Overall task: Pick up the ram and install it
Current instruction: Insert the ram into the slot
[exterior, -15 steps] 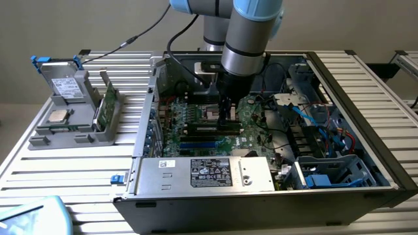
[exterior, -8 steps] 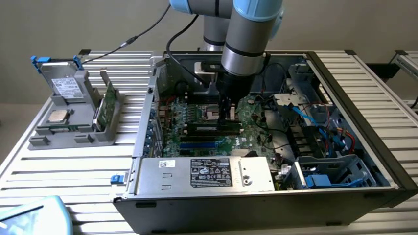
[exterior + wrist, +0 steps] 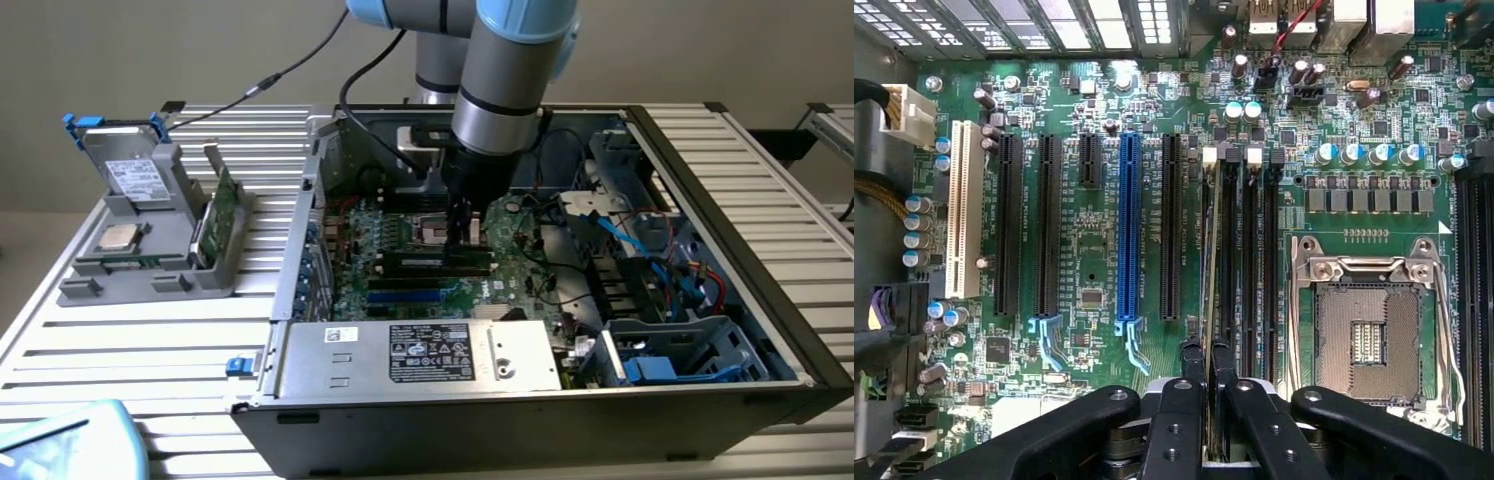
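Your hand (image 3: 465, 238) is down inside the case (image 3: 534, 440), over the motherboard (image 3: 1094, 280). It is closed on the ram (image 3: 1210, 260), which the wrist view shows edge-on, pinched between the fingers (image 3: 1192, 368). The ram stands upright over the black slots (image 3: 1239, 250) just beside the CPU socket (image 3: 1369, 330). Whether it touches a slot, you cannot tell.
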